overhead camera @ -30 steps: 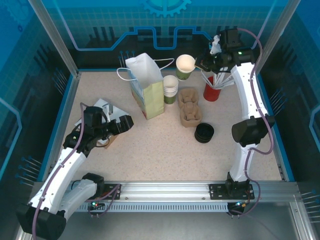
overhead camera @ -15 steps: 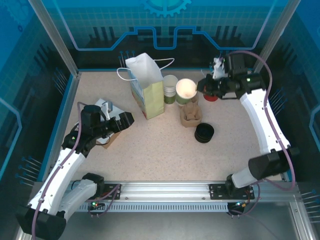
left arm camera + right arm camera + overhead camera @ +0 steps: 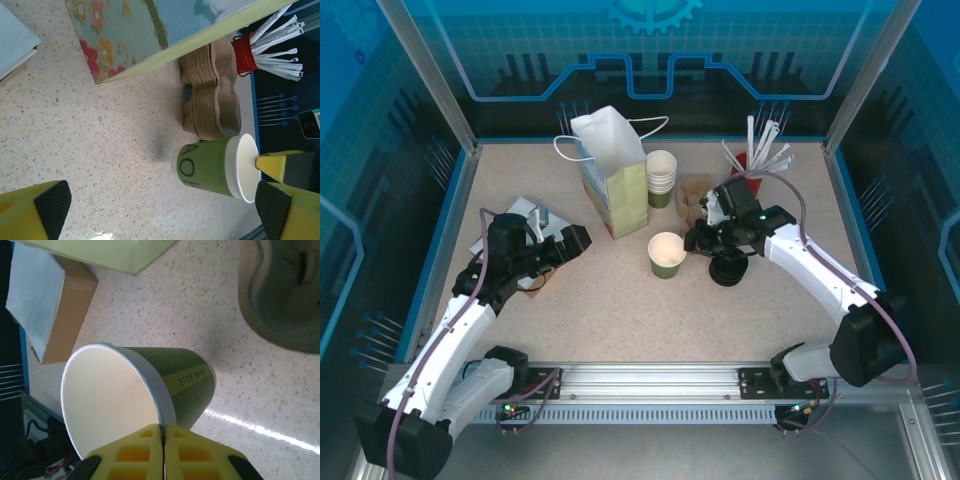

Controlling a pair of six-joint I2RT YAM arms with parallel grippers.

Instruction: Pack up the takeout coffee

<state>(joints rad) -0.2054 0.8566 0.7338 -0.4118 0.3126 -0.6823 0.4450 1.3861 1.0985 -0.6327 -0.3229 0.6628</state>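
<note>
Item: paper cup (image 3: pixel 666 253), lidless, green body, upright at mid-tabletop (image 3: pixel 610 305).
Right pincer (image 3: pixel 692 242) is clamped on the cup's rim. Left pincer (image 3: pixel 570 243) has its jaws wide apart, well to the cup's left. A stack of black lids (image 3: pixel 728 266) sits just right of the cup, and a paper bag (image 3: pixel 612 175) stands behind it.

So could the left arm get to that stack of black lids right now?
Probably not directly. The paper cup, pinched at its rim by the shut right gripper, stands between the open left gripper and the black lids. It would have to go around.
</note>
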